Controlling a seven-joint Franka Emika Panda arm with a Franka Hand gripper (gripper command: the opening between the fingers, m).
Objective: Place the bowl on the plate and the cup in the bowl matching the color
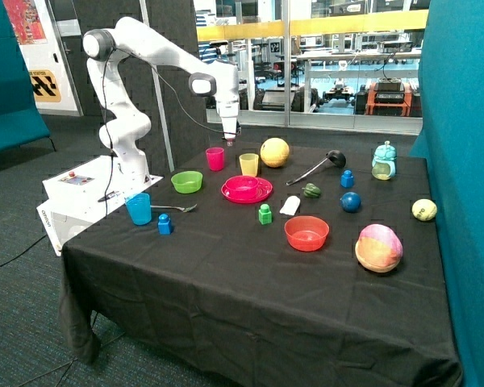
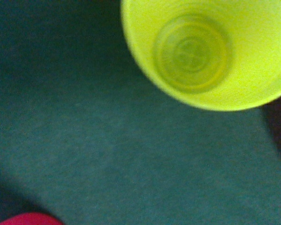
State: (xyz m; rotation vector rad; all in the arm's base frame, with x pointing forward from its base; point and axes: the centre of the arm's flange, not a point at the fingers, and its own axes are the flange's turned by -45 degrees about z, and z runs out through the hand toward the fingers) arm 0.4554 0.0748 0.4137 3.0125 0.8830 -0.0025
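The magenta-pink bowl [image 1: 242, 186] sits on the magenta-pink plate [image 1: 264, 196] near the middle of the black-clothed table. The pink cup [image 1: 215, 158] stands upright behind them, beside the yellow cup [image 1: 248, 164]. My gripper [image 1: 230, 139] hangs above the table between the pink cup and the yellow cup, a little above their rims, and holds nothing that I can see. In the wrist view the yellow cup [image 2: 201, 51] is seen from above, and a pink rim [image 2: 28, 219], likely the pink cup, shows at one corner.
A green bowl [image 1: 186, 181], a blue cup [image 1: 139, 208], a spoon [image 1: 177, 209] and a blue block [image 1: 164, 224] lie nearer the robot base. An orange-red bowl [image 1: 306, 233], a green block [image 1: 264, 214], a yellow ball [image 1: 275, 151], a ladle [image 1: 316, 168] and toys lie on the far side.
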